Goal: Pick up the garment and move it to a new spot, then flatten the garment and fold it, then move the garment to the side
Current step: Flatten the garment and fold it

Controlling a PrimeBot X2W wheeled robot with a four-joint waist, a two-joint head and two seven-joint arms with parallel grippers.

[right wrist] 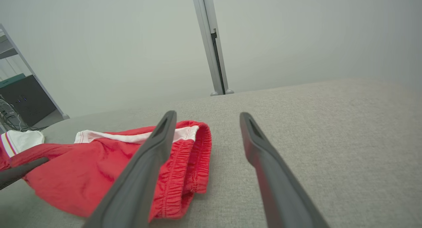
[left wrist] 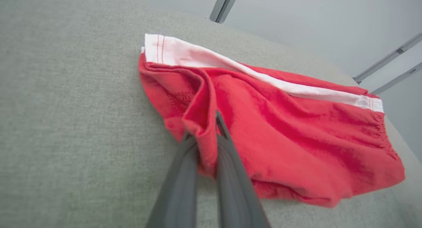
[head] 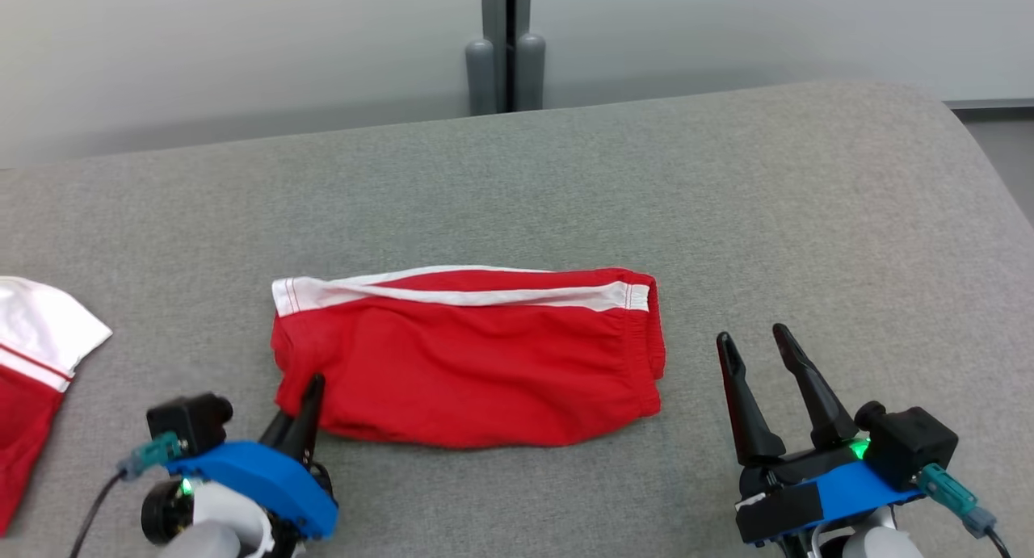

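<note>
Left tool [head: 311, 390] is pinching a raised fold at the near corner of the red shorts [head: 477, 364], jaws nearly together on the cloth. The shorts are lying folded on the grey worktop [head: 727, 203], long axis running crosswise from this tool toward the right tool [head: 751, 338]. Right tool is standing wide, holding nothing. The waistband end [head: 650, 340] is lying just to its left and slightly ahead, apart from it.

I'm judging that a one-tool carry would leave that far end trailing.

I'm not making out how many layers the left tool is gripping, since its tips are sinking into the fold. A second red-and-white garment [head: 32, 348], out beyond the left tool, is being cut off by the frame edge.
</note>
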